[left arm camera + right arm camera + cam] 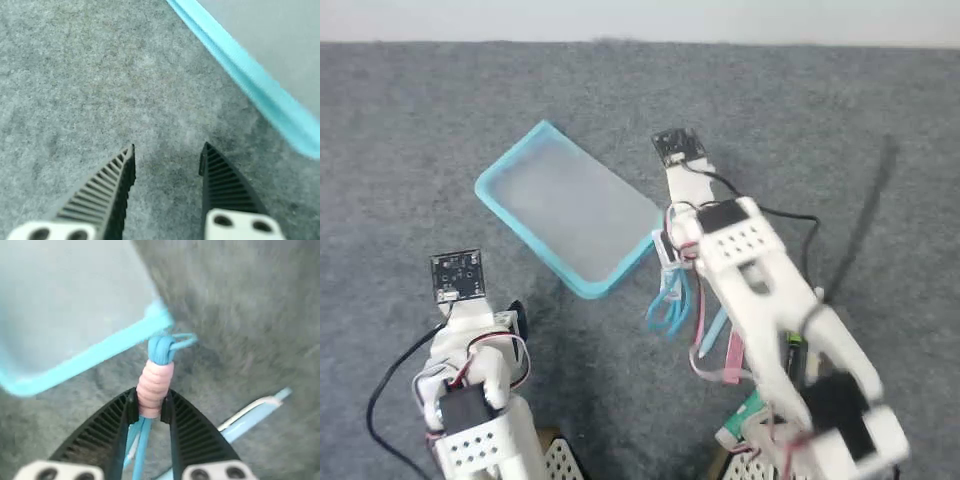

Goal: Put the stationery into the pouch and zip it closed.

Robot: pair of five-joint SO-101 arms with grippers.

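Right wrist view: the right gripper (149,401) is clamped on a pink-wrapped pull (154,385) tied with blue cord (161,349), right at a corner of the blue-edged pouch (65,300). The pouch lies flat on the grey worktop (800,110). The left gripper (167,150) hangs over the worktop just beside the pouch's edge, its jaws apart and holding nothing. A blue pen (712,335) lies under the right arm.

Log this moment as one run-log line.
left end effector: open, over mat beside pouch | right end effector: shut on pink-and-blue cord at pouch corner | blue pen: on mat, outside pouch
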